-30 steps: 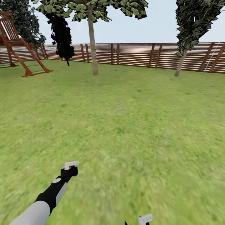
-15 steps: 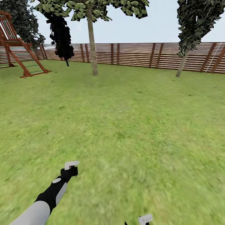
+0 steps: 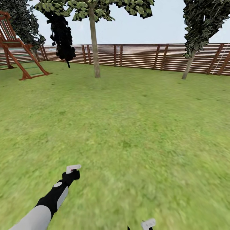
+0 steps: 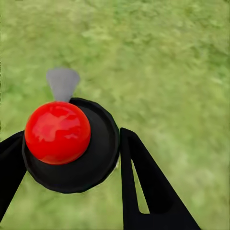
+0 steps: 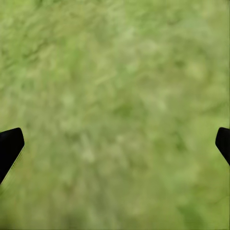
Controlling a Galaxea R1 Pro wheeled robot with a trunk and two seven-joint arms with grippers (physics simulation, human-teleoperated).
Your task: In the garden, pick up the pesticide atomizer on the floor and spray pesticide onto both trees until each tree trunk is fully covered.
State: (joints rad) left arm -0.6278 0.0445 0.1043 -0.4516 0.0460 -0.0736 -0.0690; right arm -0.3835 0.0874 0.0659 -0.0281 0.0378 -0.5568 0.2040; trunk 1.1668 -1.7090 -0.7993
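My left gripper [image 3: 74, 174] reaches low over the garden lawn [image 3: 134, 121] and is shut on the pesticide atomizer [image 4: 72, 143]. In the left wrist view the atomizer is a dark round body with a red ball and a grey nozzle, sitting between the two black fingers [image 4: 143, 187]. My right gripper [image 3: 145, 225] sits at the head view's bottom edge and is open, with only grass between its fingertips [image 5: 10, 143]. Far ahead by the fence stands one tree with a bare, pale grey-brown trunk [image 3: 94, 48]. The second alike tree is out of view.
A brown slatted fence [image 3: 143, 56] closes the far side. A red wooden play frame [image 3: 19, 54] stands at the far left beside dark columnar trees [image 3: 62, 35]. Another dark thin-trunked tree [image 3: 189, 65] leans at the far right.
The whole head view has shifted a little, with the right-hand tree sliding further right: the camera moved. Both arms keep their pose.
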